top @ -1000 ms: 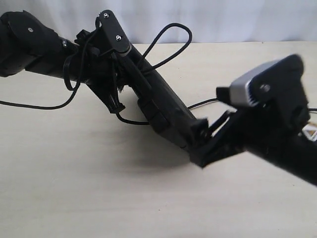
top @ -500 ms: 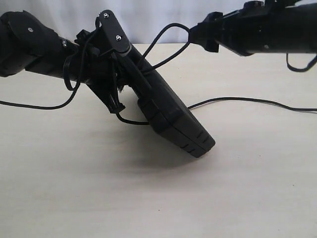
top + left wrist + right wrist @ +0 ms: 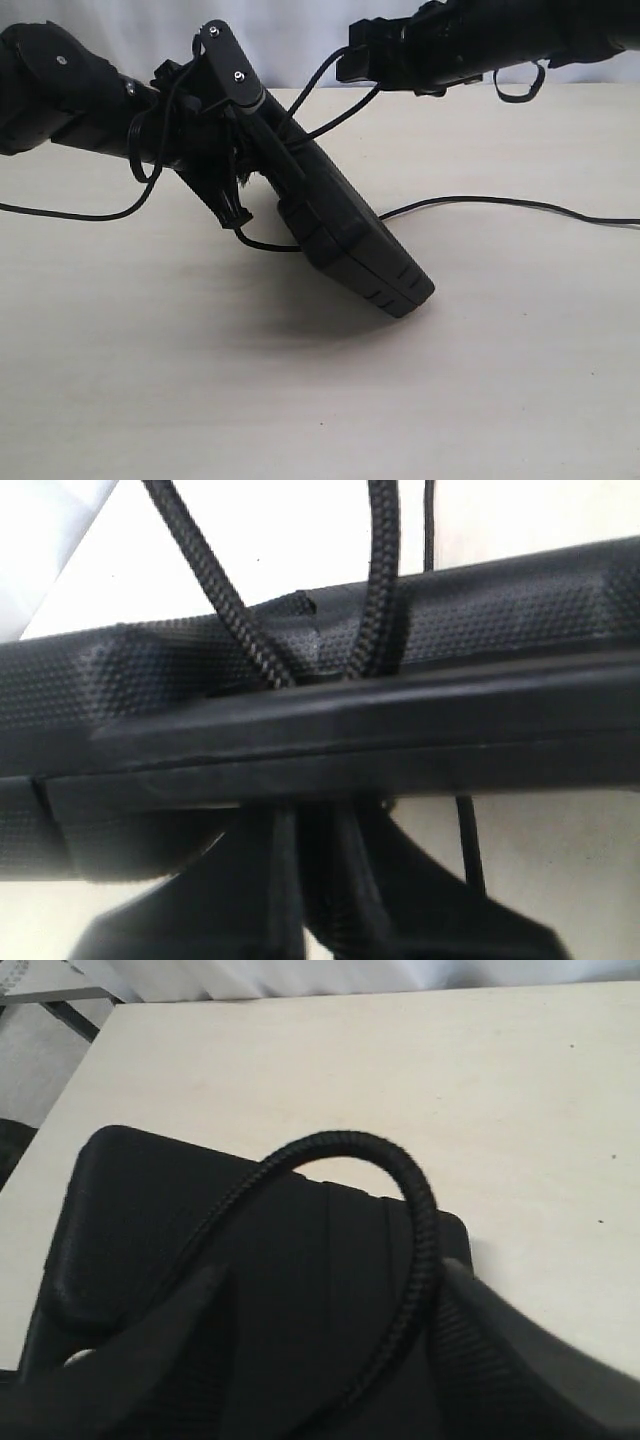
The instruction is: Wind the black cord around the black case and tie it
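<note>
right end effector (image 3: pixel 335 1275): astride black cord (image 3: pixel 340 1143) loop | black case (image 3: pixel 350 240): tilted

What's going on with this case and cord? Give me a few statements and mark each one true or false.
1. The black case lies flat on the table. False: the left fingers hold it up, tilted.
2. A loop of the black cord arches above the case. True.
3. The right fingers stand apart on either side of that loop. True.
4. No cord touches the table. False: a stretch trails across it.
</note>
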You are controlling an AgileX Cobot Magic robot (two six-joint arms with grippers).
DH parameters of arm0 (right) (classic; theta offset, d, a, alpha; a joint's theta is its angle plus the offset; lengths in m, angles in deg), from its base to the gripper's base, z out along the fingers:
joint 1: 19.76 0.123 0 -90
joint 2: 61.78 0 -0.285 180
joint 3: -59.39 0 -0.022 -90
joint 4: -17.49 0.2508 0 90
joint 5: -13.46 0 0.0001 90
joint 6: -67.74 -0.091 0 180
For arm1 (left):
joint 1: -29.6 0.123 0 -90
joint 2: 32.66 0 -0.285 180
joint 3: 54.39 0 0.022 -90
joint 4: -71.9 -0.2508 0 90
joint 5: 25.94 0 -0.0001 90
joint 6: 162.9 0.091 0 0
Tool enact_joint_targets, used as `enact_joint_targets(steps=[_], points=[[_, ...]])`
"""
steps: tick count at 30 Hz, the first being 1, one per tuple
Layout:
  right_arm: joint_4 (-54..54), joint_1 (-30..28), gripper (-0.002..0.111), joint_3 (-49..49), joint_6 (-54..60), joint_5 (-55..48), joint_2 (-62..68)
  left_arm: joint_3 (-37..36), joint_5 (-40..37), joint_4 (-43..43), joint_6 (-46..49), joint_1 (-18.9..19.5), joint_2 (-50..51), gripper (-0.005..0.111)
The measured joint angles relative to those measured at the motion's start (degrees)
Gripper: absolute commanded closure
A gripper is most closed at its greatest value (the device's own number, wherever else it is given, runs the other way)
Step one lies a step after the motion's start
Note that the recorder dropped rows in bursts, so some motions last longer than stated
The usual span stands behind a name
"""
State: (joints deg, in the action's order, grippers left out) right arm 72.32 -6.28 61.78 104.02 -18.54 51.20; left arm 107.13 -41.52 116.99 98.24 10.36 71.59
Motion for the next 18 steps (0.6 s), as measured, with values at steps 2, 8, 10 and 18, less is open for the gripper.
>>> enact_joint_targets(steps=[2, 8, 10, 18], points=[[-1.6, 0.0, 0.094, 0.0, -0.8, 0.6, 0.3, 0.0, 0.0, 0.0, 0.0, 0.0, 0.0, 0.107], [-3.9, -0.1, 0.104, 0.2, -1.3, 0.5, 0.4, 0.0, 0.0, 0.0, 0.0, 0.0, 0.0, 0.103], [-4.0, -0.1, 0.104, 0.2, -1.3, 0.3, 0.4, 0.0, -0.2, 0.0, 0.0, 0.0, 0.0, 0.093], [-4.6, -0.1, 0.104, 0.2, -1.3, 0.3, -2.0, 0.0, -3.3, -6.2, -0.1, 0.0, -2.8, 0.059]])
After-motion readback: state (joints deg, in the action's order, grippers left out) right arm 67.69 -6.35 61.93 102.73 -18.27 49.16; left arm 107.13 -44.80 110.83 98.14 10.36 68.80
